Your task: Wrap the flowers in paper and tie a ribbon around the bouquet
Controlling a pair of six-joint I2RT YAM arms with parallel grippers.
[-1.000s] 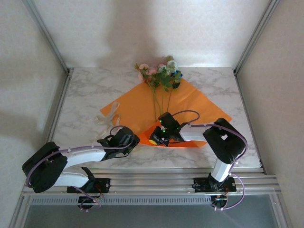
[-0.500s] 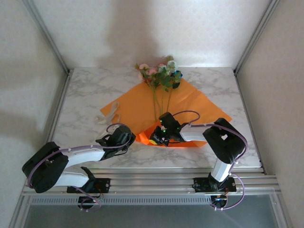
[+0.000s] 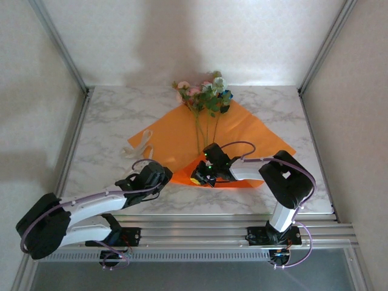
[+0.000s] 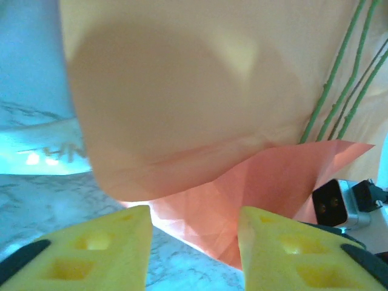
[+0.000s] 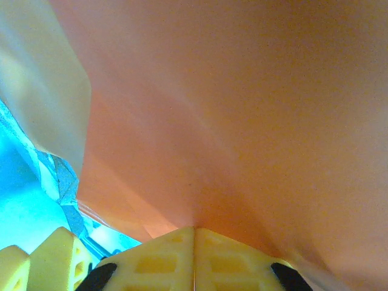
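Observation:
The orange paper [image 3: 182, 133] lies spread on the marble table, its near corner folded up. The flowers [image 3: 205, 94] lie at its far end, thin green stems [image 3: 197, 134] running toward me over the sheet. My right gripper [image 3: 202, 174] is shut on the folded near corner, and orange paper [image 5: 242, 109] rises from between its shut yellow fingers [image 5: 163, 257]. My left gripper [image 3: 161, 177] stands open just left of that fold, its yellow fingers [image 4: 103, 248] apart with the paper edge [image 4: 224, 194] in front. The pale ribbon [image 3: 142, 144] lies left of the paper, and shows as the ribbon [image 4: 42, 151] in the left wrist view.
The marble table [image 3: 109, 121] is bordered by aluminium rails, with a slotted rail [image 3: 200, 227] along the near edge. White walls stand close on three sides. Stems [image 4: 330, 91] cross the upper right of the left wrist view, where part of the right gripper body [image 4: 339, 203] shows.
My left arm has drawn back toward the near left, its gripper shifting slightly left off the fold. The lifted paper flap now spreads further left. The right gripper keeps its hold.

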